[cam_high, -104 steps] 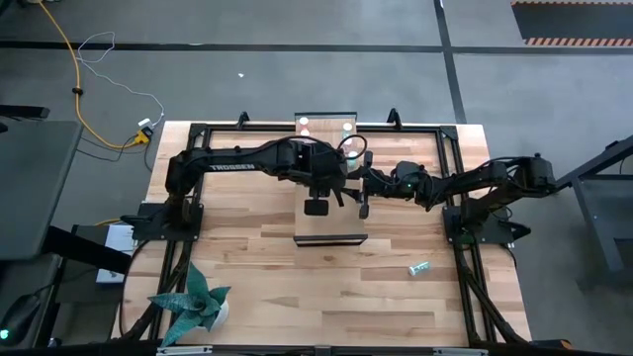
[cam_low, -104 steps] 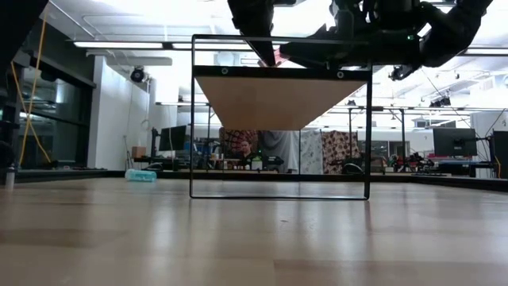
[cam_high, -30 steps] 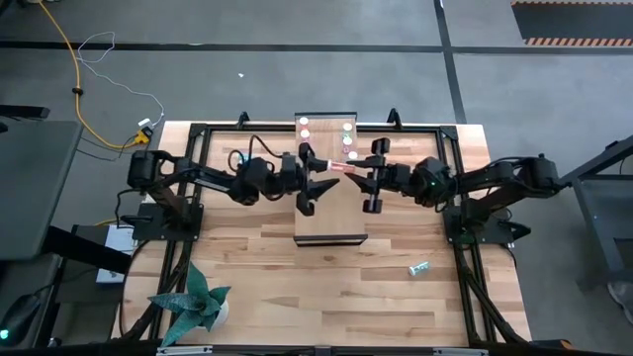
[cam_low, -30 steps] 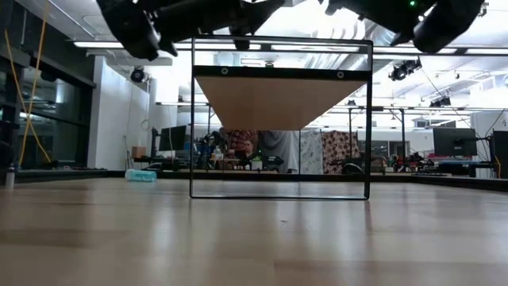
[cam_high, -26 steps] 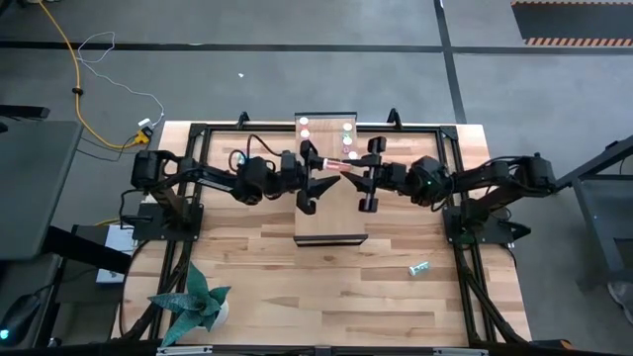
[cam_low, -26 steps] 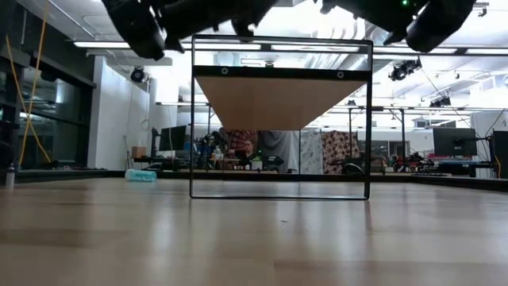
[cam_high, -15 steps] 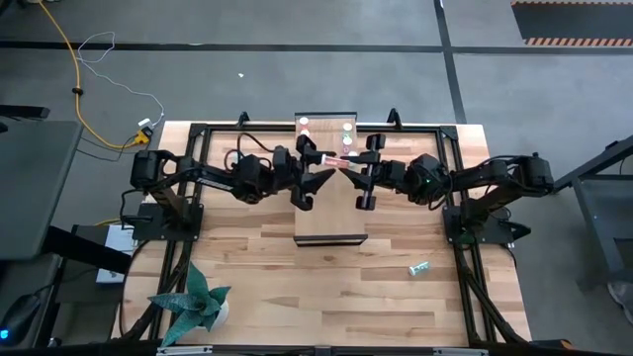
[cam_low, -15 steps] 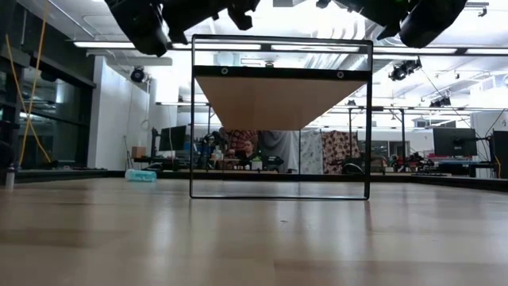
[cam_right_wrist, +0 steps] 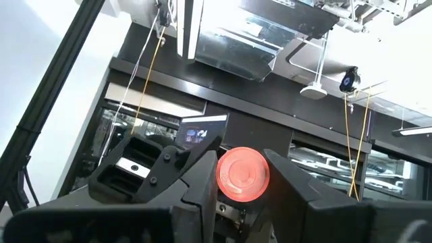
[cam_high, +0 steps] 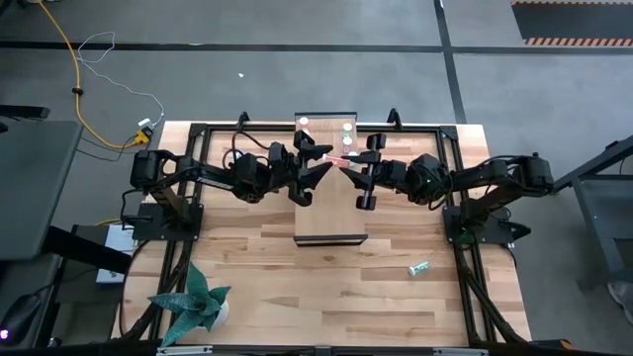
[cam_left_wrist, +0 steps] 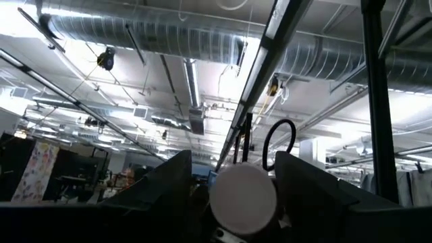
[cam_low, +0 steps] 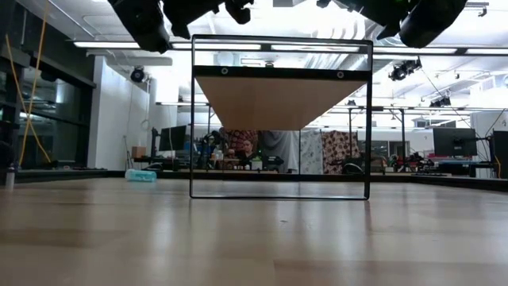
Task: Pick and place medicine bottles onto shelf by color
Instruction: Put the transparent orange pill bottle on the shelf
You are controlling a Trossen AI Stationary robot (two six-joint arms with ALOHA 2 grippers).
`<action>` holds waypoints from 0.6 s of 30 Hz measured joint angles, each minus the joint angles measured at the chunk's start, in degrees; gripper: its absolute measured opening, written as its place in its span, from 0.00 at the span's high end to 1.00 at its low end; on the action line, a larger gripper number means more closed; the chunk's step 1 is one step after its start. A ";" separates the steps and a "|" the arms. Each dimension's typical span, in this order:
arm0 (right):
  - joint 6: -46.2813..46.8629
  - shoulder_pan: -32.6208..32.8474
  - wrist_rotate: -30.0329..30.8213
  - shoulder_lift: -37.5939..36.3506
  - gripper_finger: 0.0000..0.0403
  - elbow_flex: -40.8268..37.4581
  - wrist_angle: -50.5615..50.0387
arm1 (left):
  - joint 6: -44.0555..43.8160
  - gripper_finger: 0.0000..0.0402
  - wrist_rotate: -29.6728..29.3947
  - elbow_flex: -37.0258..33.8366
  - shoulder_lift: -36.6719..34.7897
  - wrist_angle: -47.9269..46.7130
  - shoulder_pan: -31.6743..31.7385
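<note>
A small pink bottle (cam_high: 337, 161) with a white cap hangs in the air above the raised light-wood shelf (cam_high: 331, 225), between my two grippers. My right gripper (cam_right_wrist: 243, 192) comes in from the table's right and is shut on it. My left gripper (cam_left_wrist: 236, 202) comes in from the left and stands open. The bottle's white cap (cam_left_wrist: 243, 199) sits between the left fingers, and I cannot tell whether they touch it. A few white-capped bottles (cam_high: 346, 126) stand on the shelf's far end. My right gripper pinches the pink bottle between its two fingers at the bottom end (cam_right_wrist: 226, 179), whose round base faces back toward the wrist. The fingers come from the table's right, slanting upward, and lie along the bottle. The bottle is lifted clear above the shelf, cap toward my left gripper.
A teal bottle (cam_high: 419, 268) lies on the table near the front right. A potted plant (cam_high: 193, 305) stands at the front left corner. The shelf rests on a thin black frame (cam_low: 192, 119), and black rails (cam_high: 198, 129) border the table.
My left gripper has risen a lot and tipped its fingers upward at the pink bottle's cap end. The bottle has stayed in my right gripper's fingers above the shelf.
</note>
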 joint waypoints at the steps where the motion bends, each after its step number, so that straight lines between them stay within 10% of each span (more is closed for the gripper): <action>1: 0.00 0.00 0.00 0.00 0.78 0.00 0.08 | 0.00 0.50 0.00 0.26 0.00 -0.04 0.00; 18: -0.05 -0.45 1.46 -0.02 0.78 0.00 1.24 | -0.83 0.71 -0.06 0.75 0.00 -1.73 -0.20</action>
